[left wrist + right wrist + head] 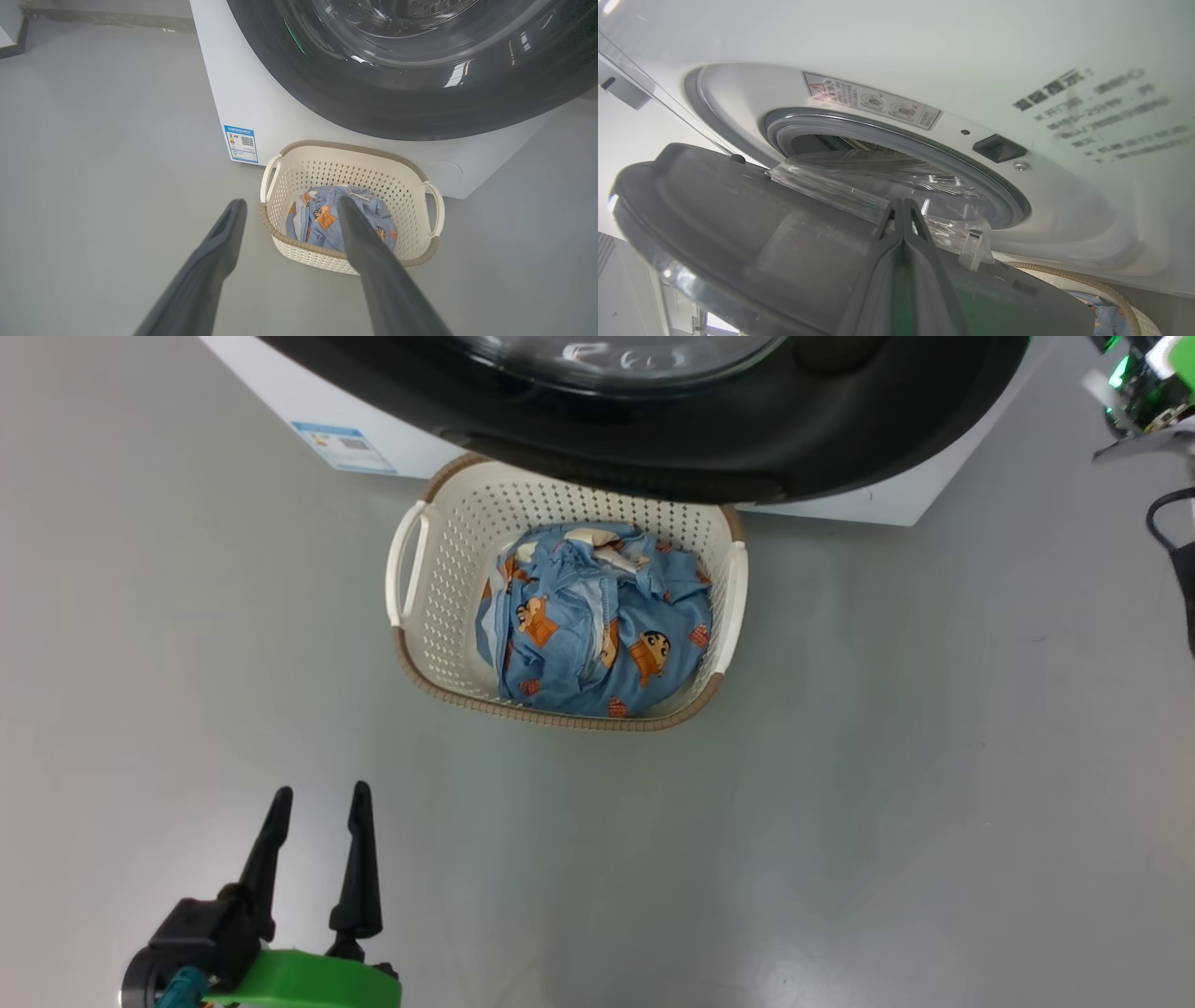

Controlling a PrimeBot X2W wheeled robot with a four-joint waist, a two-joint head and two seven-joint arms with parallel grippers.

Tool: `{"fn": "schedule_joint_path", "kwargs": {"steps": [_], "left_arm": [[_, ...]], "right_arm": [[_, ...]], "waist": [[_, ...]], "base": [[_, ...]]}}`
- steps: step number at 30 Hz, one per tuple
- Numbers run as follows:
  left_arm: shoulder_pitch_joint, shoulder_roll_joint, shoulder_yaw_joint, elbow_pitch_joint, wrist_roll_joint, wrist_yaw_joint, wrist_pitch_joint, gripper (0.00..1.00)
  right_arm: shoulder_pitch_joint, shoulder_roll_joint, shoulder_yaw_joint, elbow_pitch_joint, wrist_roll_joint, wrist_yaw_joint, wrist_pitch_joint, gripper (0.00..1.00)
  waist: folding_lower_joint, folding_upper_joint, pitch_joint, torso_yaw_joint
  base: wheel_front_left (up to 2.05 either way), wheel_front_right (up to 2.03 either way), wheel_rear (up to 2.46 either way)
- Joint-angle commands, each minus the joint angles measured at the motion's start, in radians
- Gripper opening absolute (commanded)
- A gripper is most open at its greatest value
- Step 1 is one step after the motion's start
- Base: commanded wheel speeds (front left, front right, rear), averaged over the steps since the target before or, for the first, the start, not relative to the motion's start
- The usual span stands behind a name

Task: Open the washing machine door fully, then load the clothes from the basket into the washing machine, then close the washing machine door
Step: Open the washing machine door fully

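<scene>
The cream basket (439,551) stands on the floor in front of the white washing machine (280,392), with the blue cartoon-print clothes (597,625) heaped inside. The glossy black washing machine door (653,439) hangs partly open over the basket's far rim. My left gripper (320,798) is open and holds nothing, well short of the basket. Its wrist view shows the basket (355,172) and the clothes (317,219) ahead, under the door (420,93). My right gripper (903,203) is shut, its tips lying against the door's grey inner side (738,224) beside the clear glass bowl.
The grey gasket (896,135) and the latch slot (999,148) ring the drum opening behind the door. A blue label (241,143) marks the washer's lower left corner. Green-and-black robot parts (1144,383) and a black cable (1172,532) sit at the far right.
</scene>
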Motion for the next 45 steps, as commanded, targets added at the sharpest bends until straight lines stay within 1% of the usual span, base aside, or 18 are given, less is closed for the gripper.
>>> {"fn": "schedule_joint_path", "kwargs": {"steps": [1, 11, 17, 26, 35, 45], "left_arm": [[-0.009, 0.017, 0.041, -0.014, 0.008, -0.005, -0.006, 1.00], [-0.007, 0.017, 0.062, -0.011, 0.017, -0.008, -0.006, 1.00], [-0.004, 0.017, 0.072, -0.003, 0.018, -0.012, -0.006, 1.00], [0.004, 0.017, 0.087, 0.013, 0.017, -0.024, -0.006, 1.00], [0.024, 0.017, 0.082, 0.029, 0.003, -0.027, -0.006, 1.00], [0.029, 0.017, 0.056, 0.043, -0.033, -0.027, -0.006, 1.00]], "right_arm": [[0.027, 0.052, 0.039, -0.048, 0.008, 0.003, 0.023, 0.00], [0.081, 0.085, 0.106, -0.109, 0.037, 0.003, 0.088, 0.00], [0.134, 0.109, 0.146, -0.173, 0.053, 0.003, 0.136, 0.00], [0.241, 0.148, 0.240, -0.283, 0.052, 0.003, 0.211, 0.00], [0.320, 0.194, 0.305, -0.329, 0.049, 0.003, 0.230, 0.00], [0.394, 0.282, 0.378, -0.300, 0.040, 0.003, 0.211, 0.00]], "waist": [[0.0000, 0.0000, -0.013, -0.012], [0.0000, 0.0000, -0.045, -0.055], [0.0000, 0.0000, -0.074, -0.077], [0.0000, 0.0000, -0.139, -0.091], [0.0000, 0.0000, -0.211, -0.076], [0.0000, 0.0000, -0.292, -0.011]], "base": [[0.00, 0.00, 0.00], [0.00, 0.00, 0.00], [0.00, 0.00, 0.00], [0.00, 0.00, 0.00], [0.00, 0.00, 0.00], [0.00, 0.00, 0.00]]}}
